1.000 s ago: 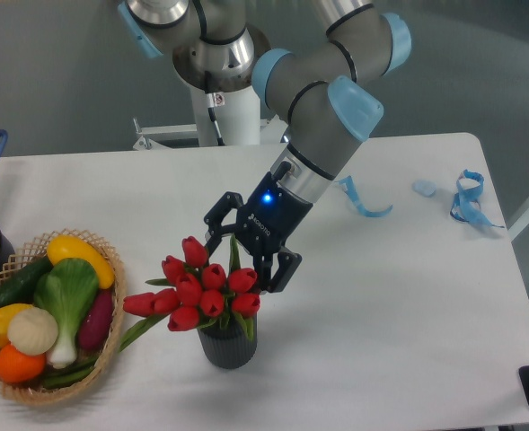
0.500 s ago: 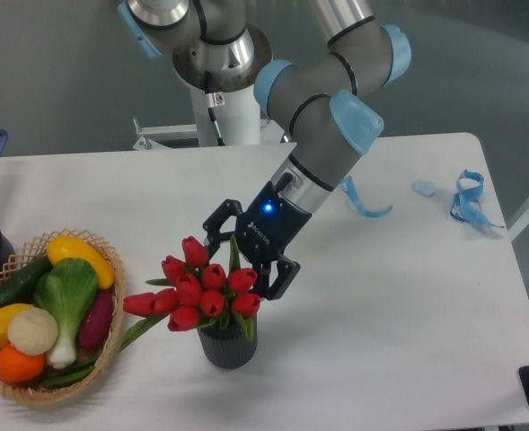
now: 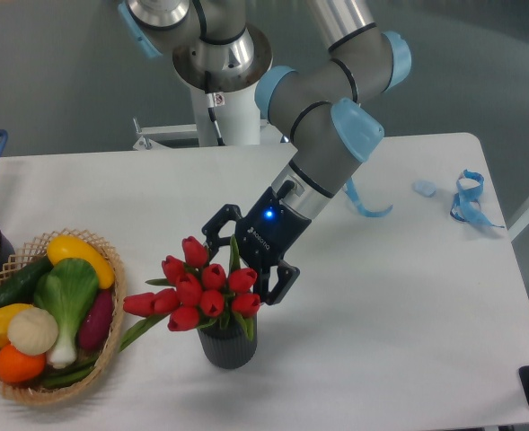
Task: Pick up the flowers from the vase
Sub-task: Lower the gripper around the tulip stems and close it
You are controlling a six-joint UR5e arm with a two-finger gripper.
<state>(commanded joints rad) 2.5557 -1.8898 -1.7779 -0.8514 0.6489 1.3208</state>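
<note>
The gripper [image 3: 246, 260] is spread wide right behind the flowers [image 3: 201, 285]. It should squeeze the stems together, then lift straight up from the vase [image 3: 226, 347].

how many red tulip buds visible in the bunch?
10 visible on the flowers in the vase: one on top, four mid-row, two pointing left, three along the bottom. More may be hidden behind.

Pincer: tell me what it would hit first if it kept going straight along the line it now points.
Most likely the flowers. The pincer stands open, angled down toward the lower left, right behind the red buds above the vase. Depth is hard to judge from this one view, so it may slip just past them.
</note>
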